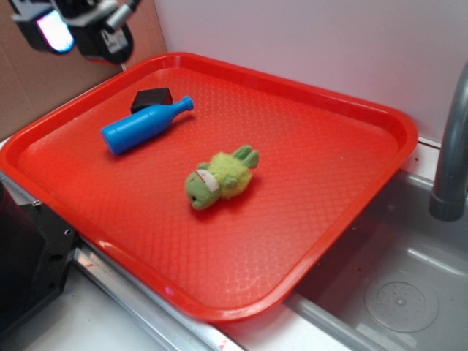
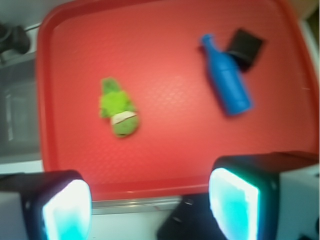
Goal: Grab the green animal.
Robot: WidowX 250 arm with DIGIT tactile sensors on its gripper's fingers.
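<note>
Green animal [image 1: 219,178] lies on a red tray [image 1: 344,157] over a grey sink [image 1: 409,285], gripper [image 2: 150,207] released above.

A bright red plastic tray [image 1: 344,102], its floor stamped with a fine diamond-grid texture, fills the scene below me. On it lies a fuzzy yellow-green plush frog [image 1: 219,178] with darker green head and feet and a white-and-red patch at the eye. A glossy, plain mid-blue plastic bottle [image 1: 143,126] is the same colour from neck to base. A flat matte black block [image 1: 151,98] shows no markings. My black gripper [image 2: 150,205] carries fingers [image 2: 233,204] faced with glowing pale cyan-white pads. A dull grey metal sink [image 1: 395,292] borders the red.
</note>
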